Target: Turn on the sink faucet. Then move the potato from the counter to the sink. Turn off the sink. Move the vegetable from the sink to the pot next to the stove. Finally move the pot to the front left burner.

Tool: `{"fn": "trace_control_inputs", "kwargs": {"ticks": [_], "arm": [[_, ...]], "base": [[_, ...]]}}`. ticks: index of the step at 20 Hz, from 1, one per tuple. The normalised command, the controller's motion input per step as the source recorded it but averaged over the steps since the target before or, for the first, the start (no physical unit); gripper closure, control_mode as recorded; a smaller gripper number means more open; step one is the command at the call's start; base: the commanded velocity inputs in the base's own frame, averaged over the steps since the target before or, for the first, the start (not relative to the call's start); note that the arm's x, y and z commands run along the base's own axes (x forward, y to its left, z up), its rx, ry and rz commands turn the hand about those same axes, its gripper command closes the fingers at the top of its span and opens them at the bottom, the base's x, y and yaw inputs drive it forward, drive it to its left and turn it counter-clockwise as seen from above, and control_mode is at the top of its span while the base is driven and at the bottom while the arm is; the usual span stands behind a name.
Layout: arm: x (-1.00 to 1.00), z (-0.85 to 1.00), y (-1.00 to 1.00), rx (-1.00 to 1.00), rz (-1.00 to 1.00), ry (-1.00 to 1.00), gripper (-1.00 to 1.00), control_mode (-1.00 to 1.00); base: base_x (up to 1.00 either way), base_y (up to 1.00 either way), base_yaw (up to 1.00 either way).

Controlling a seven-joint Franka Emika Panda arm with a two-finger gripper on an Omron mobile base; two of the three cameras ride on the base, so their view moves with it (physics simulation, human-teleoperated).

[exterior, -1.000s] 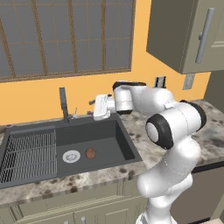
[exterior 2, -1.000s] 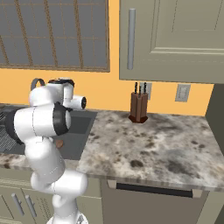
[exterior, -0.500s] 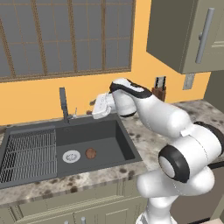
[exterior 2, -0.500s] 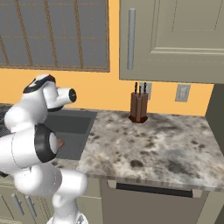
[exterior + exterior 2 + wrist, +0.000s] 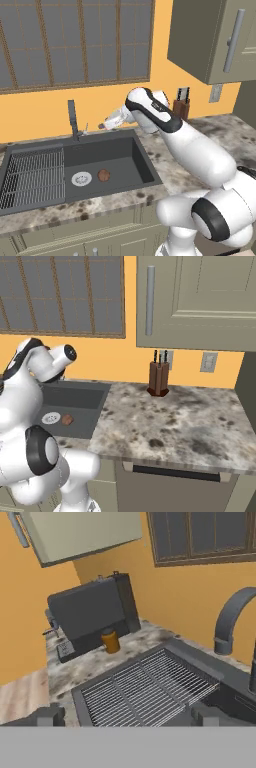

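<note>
- The white arm reaches across the sink (image 5: 145,170), its hand (image 5: 103,125) held up near the rear rim, just right of the faucet (image 5: 73,119).
- In the hand view two dark fingertips (image 5: 49,715) sit far apart at the bottom, with nothing between them; the hand is spread wide and holds nothing.
- The faucet stands upright at the back of the sink; its small lever (image 5: 85,130) sits at the base, close to the tip of the hand. Whether they touch, I cannot tell.
- No water runs from the spout.
- The potato (image 5: 104,175) lies on the basin floor, just beside the round drain (image 5: 81,178), to its right. From the right base view the same brown lump (image 5: 67,419) rests next to the pale drain disc.
- A wire rack (image 5: 31,176) fills the left part of the sink.
- Looking along the hand, the curved faucet neck (image 5: 234,614) rises at the right, the rack (image 5: 145,688) spreads below, and beyond it a dark coffee machine (image 5: 92,614) stands on the bench (image 5: 75,667) with a small orange cup (image 5: 111,641) in front of it.
- A knife block (image 5: 158,379) stands against the yellow wall on the speckled bench (image 5: 175,426), well apart from the sink.
- Cabinets (image 5: 200,301) hang above it; a window (image 5: 75,42) sits behind the faucet.
</note>
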Motion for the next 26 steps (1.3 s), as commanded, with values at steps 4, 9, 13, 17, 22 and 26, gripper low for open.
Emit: {"fn": "trace_control_inputs", "kwargs": {"ticks": [4, 9, 13, 17, 22, 26], "arm": [[-0.35, 0.00, -0.01, -0.02, -0.14, 0.31, -1.00, -1.00], [-0.20, -0.12, -0.07, -0.04, -0.17, 0.30, -1.00, -1.00], [-0.14, -0.31, -0.27, -0.07, -0.23, 0.25, -1.00, -1.00], [-0.03, -0.58, -0.32, -0.12, -0.24, 0.10, -1.00, -1.00], [0.06, -0.55, -0.20, -0.21, -0.13, 0.07, -1.00, -1.00], [0.12, -0.41, -0.14, -0.18, -0.13, 0.11, -1.00, -1.00]], "base": [[0.00, 0.00, 0.00], [0.00, 0.00, 0.00], [0.00, 0.00, 0.00], [0.00, 0.00, 0.00], [0.00, 0.00, 0.00], [0.00, 0.00, 0.00]]}}
